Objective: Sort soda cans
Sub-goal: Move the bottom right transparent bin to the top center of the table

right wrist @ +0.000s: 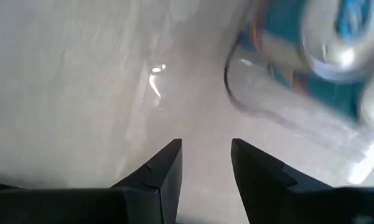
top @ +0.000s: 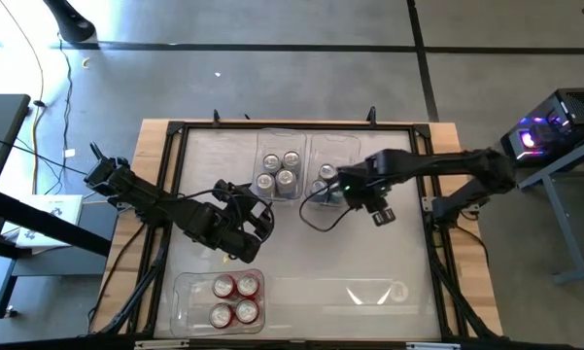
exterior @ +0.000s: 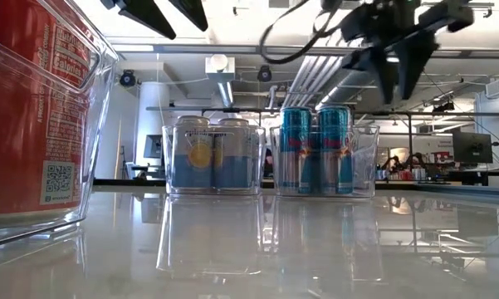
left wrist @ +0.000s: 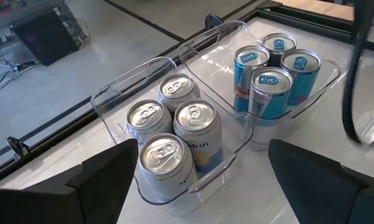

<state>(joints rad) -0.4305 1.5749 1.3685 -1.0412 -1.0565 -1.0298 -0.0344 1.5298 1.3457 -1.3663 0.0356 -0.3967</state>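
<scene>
The right gripper (top: 382, 214) hangs just beside the bin of blue cans (left wrist: 271, 65), its fingers (right wrist: 158, 171) slightly parted and holding nothing. Silver cans (left wrist: 174, 130) fill the bin next to that one, and red cans (top: 236, 298) sit in a bin well apart. The left gripper (top: 257, 226), spread wide and empty, waits near the silver cans.

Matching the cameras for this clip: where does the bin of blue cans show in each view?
High view: bin of blue cans at the table's far middle, partly under the right arm.
Low view: right of centre.
Left wrist view: upper right.
Right wrist view: blurred blue at the upper right, probably it.
Shared landmark: the bin of silver cans right beside it, except in the right wrist view.
</scene>
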